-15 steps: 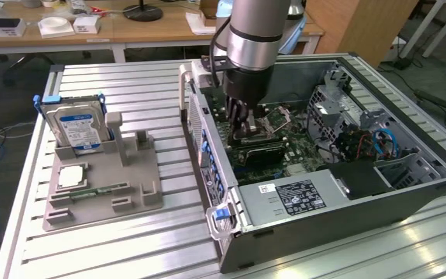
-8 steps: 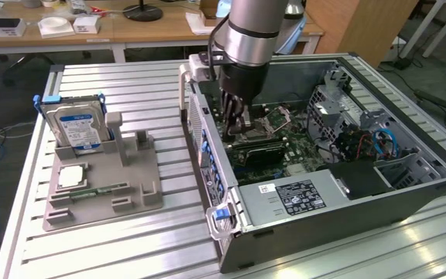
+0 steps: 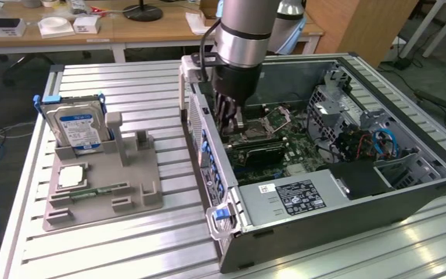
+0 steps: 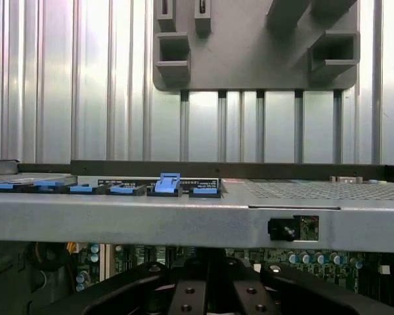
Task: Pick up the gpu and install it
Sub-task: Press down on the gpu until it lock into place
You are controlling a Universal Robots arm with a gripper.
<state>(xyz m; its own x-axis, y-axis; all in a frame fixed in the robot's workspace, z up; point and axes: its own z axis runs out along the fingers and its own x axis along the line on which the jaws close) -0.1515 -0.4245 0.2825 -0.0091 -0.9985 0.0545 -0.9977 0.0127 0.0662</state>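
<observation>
The gripper [image 3: 237, 125] is down inside the open computer case [image 3: 347, 197], jaws closed over the motherboard [image 3: 285, 152], with the gpu [image 3: 255, 152] seated just below it.

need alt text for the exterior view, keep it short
A robot arm reaches down into an open computer case on a slatted metal table, its shut pincer low over the motherboard near a dark gpu. On the exterior view's left, a grey holder carries a blue-labelled hard drive standing upright.
</observation>
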